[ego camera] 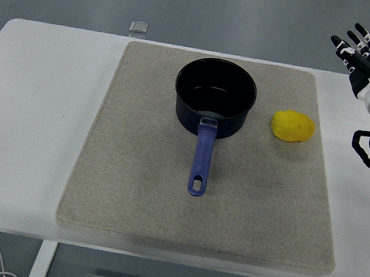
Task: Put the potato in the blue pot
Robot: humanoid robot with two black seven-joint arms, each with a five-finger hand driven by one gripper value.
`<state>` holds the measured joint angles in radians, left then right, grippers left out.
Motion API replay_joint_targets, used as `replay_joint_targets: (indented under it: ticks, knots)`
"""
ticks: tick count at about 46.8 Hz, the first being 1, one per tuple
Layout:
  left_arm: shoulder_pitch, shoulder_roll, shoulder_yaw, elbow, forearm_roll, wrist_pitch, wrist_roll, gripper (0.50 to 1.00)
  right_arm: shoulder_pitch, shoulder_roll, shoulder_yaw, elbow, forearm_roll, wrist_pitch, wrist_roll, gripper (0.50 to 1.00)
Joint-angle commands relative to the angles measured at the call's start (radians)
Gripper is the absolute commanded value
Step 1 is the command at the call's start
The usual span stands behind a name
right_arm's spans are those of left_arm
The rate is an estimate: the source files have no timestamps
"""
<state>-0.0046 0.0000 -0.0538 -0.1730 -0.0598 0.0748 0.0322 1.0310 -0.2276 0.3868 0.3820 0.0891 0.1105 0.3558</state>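
- Step in hand, as judged: the approach; no grasp had been made.
- Right hand (363,59) was raised at the table's far right edge, fingers spread and holding nothing, well apart from the potato (293,127).
- One potato lay on the grey mat (132,172), just right of the blue pot (214,96), not touching it.
- One pot, upright and empty, its handle (201,158) pointing toward the near edge.
- Next move calls for lowering the hand leftward over the potato.
- Left arm was out of view.

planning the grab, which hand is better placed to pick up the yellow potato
Right. The right hand is raised at the table's right edge, on the same side as the yellow potato, right of the blue pot. No left arm is in view.
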Motion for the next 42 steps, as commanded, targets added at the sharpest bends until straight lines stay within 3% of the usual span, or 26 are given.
replay_joint_targets:
  ticks: [1, 28, 36, 39, 42]
  knots:
    - [0.000, 0.000, 0.000, 0.000, 0.000, -0.001, 0.000, 0.992, 0.000, -0.001, 0.000, 0.000, 0.000, 0.005, -0.001, 0.924]
    - [0.000, 0.000, 0.000, 0.001, 0.000, -0.001, 0.000, 0.994, -0.003, -0.007, -0.006, 0.001, -0.020, 0.008, -0.006, 0.924]
    - [0.000, 0.000, 0.000, 0.004, 0.000, -0.001, 0.000, 0.994, -0.003, -0.007, -0.094, 0.006, -0.094, 0.009, -0.001, 0.924]
    - [0.000, 0.000, 0.000, 0.006, 0.000, -0.001, 0.000, 0.992, -0.005, -0.012, -0.101, 0.012, -0.104, 0.020, 0.003, 0.924]
    - [0.000, 0.000, 0.000, 0.006, 0.000, -0.001, 0.000, 0.992, -0.005, -0.018, -0.105, 0.012, -0.111, 0.066, 0.003, 0.924]
